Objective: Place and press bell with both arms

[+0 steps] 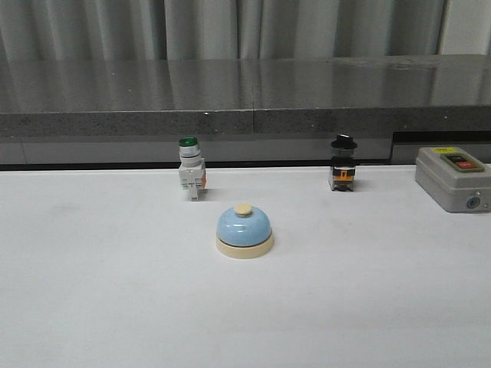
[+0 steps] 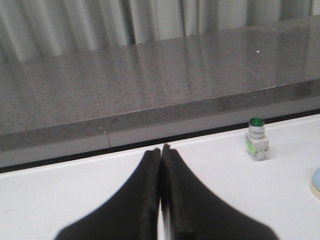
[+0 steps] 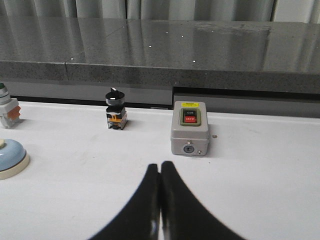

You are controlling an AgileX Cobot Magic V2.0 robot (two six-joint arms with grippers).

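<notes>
The bell [image 1: 245,230], light blue with a cream base and cream knob, stands upright on the white table [image 1: 92,291] near the middle. Its edge shows in the left wrist view [image 2: 316,183] and it shows partly in the right wrist view [image 3: 11,157]. Neither arm shows in the front view. My left gripper [image 2: 161,148] is shut and empty, over the table well to the left of the bell. My right gripper [image 3: 160,164] is shut and empty, over the table to the right of the bell, in front of the grey box.
A green-capped white push-button switch [image 1: 190,169] stands behind the bell to the left. A black rotary switch [image 1: 343,162] stands behind it to the right. A grey box with a red button [image 1: 453,178] sits at the far right. A dark stone ledge [image 1: 245,96] runs along the back.
</notes>
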